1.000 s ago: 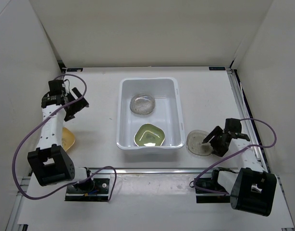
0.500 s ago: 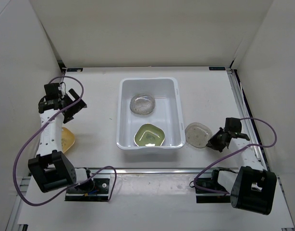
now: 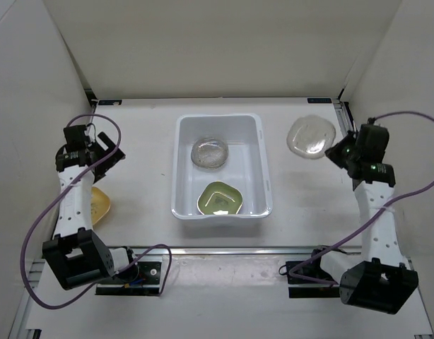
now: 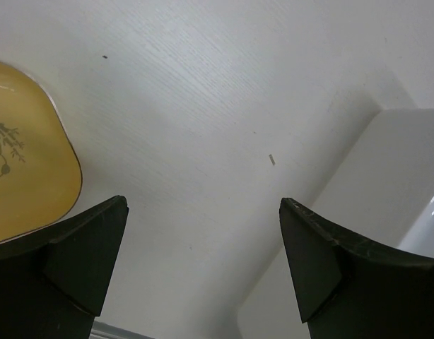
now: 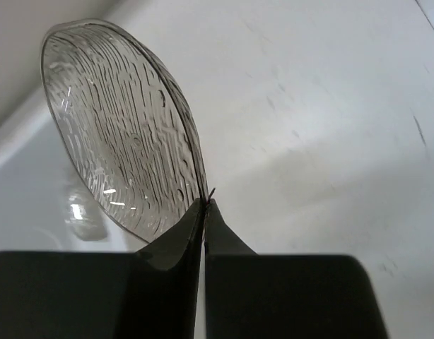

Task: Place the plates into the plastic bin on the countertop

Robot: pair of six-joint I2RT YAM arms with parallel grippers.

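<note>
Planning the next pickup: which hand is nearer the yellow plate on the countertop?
Left. The left hand hovers open just beyond the yellow plate, left of the bin; the right hand is across the bin, shut on a clear plate.

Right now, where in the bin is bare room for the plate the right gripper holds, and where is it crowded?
For the held plate, freest is the far-right corner of the bin, between the clear plate and the right wall. The green plate crowds the near half. Outside, countertop between bin and yellow plate is bare.
</note>
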